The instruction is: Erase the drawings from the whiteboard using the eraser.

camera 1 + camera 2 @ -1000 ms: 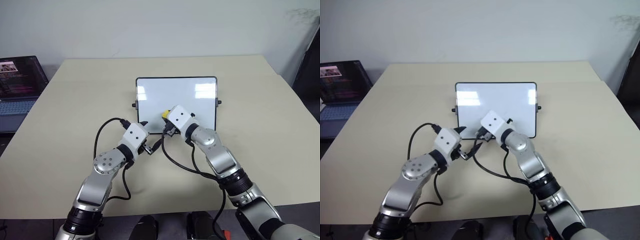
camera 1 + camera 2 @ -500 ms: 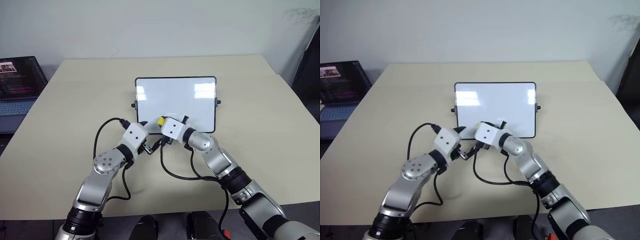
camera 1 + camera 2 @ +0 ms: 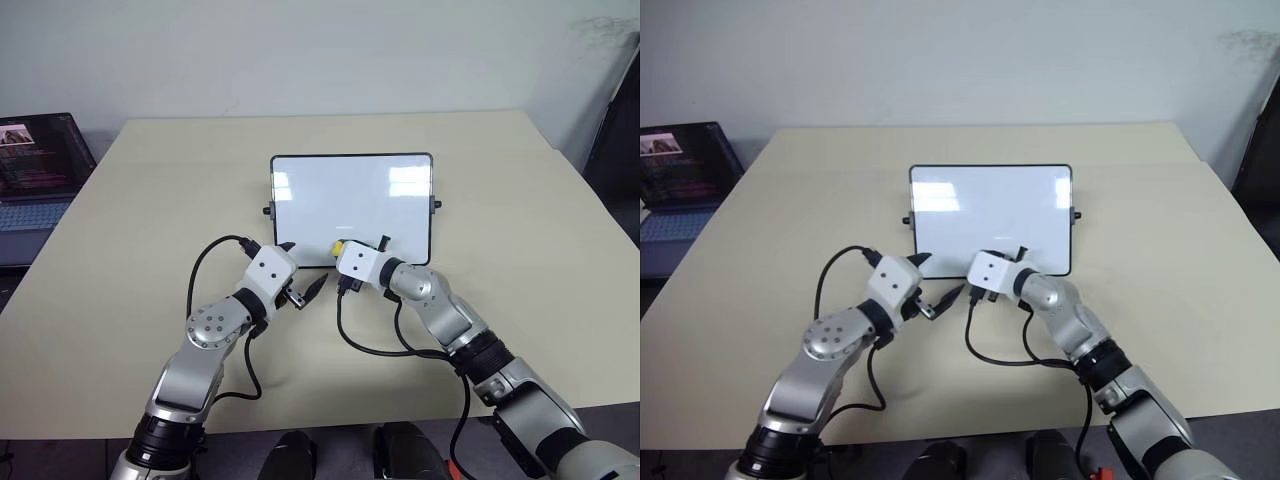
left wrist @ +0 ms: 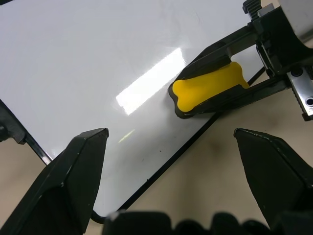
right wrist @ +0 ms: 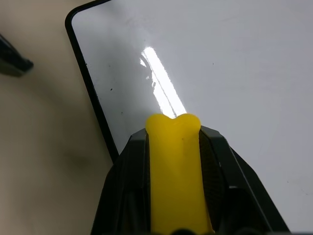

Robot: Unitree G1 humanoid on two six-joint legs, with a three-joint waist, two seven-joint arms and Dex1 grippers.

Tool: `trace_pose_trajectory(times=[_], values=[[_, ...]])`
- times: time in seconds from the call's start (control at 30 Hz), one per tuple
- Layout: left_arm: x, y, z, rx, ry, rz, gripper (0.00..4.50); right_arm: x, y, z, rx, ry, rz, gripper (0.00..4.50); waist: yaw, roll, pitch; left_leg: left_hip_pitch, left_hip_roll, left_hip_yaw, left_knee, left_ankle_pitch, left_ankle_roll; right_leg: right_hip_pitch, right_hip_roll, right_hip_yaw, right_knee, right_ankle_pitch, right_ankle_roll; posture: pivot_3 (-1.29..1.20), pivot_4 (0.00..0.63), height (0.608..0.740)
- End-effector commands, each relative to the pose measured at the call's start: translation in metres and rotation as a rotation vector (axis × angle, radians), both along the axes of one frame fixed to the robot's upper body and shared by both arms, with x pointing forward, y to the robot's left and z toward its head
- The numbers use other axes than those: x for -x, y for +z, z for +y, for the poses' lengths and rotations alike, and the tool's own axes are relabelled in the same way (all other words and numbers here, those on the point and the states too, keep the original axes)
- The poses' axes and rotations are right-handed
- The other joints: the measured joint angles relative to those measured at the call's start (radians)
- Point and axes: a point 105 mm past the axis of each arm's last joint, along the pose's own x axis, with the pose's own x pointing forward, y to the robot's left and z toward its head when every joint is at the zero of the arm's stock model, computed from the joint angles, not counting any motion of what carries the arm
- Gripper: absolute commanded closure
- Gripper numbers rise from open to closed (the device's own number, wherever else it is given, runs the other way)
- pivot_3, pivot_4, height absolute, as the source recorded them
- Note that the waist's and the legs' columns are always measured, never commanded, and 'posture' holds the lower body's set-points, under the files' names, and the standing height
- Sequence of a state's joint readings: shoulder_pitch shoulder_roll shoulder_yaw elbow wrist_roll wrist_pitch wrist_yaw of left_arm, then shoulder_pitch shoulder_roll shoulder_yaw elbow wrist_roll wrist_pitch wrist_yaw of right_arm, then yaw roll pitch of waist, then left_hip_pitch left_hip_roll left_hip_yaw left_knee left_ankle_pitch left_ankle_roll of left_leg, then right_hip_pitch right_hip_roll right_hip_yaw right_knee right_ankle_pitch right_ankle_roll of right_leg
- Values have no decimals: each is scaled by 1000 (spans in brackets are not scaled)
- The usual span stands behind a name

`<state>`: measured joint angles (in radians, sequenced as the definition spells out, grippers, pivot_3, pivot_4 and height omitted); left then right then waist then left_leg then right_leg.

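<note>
The small rectangular white glossy whiteboard with its thin black frame, rounded corners and small black side knobs is standing tilted back on the beige counter, roughly at its middle. Its surface is showing bright window reflections and a few tiny dark specks; no marker strokes can be made out on it in these views.

The right end effector is sitting at the near edge of the board, towards its centre, clenched on the small yellow eraser, a block with a notched end and a dark underside. In the right wrist view the 2 black fingers are pressing against both long sides of the eraser, with its yellow notched tip jutting out past them over the white surface close to the board's black frame. In the left wrist view the eraser's dark underside is lying against the board just inside the near frame edge.

The left end effector is hovering over the counter just off the board's near left corner, released and holding nothing; its 2 black fingers are standing wide apart in the left wrist view, framing the board's corner and the gripped eraser beyond.

A dark open laptop is sitting at the far left, beside the counter, well apart from the board, its screen lit.
</note>
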<state>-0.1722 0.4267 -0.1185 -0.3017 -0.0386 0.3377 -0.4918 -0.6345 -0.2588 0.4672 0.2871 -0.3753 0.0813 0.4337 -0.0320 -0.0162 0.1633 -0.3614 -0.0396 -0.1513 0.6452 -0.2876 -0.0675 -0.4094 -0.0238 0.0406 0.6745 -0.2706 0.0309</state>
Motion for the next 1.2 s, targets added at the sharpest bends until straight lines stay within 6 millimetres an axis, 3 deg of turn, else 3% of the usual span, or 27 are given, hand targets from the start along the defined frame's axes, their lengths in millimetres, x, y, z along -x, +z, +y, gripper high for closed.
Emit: trace_pose_trajectory(times=[0.03,0.2,0.73,0.8,1.2], values=[[-3,13,-2,7,-8,-52,0,-7,-3,-16,25,-66,8,3434,1,0,0,0,0,0,0,0,0,0,0,0,0,0,0,0,150,740],[-4,14,-3,8,-10,-55,0,-8,0,-15,22,-66,8,3434,2,0,0,3,0,0,1,0,1,2,0,0,1,0,0,0,150,740],[-3,15,-3,14,-4,-53,0,-10,-16,-79,91,-186,47,3434,4,-1,0,6,0,0,1,0,1,6,0,0,1,0,0,0,150,740],[-3,16,-4,14,-8,-53,0,-10,-15,-78,85,-187,45,3434,4,-1,0,6,0,0,1,0,1,6,0,0,1,0,0,0,150,740],[-5,18,-5,8,-22,-58,0,-7,6,-23,-20,-92,18,3434,-10,-1,0,8,1,3,0,1,1,5,1,2,3,1,0,0,150,740]])
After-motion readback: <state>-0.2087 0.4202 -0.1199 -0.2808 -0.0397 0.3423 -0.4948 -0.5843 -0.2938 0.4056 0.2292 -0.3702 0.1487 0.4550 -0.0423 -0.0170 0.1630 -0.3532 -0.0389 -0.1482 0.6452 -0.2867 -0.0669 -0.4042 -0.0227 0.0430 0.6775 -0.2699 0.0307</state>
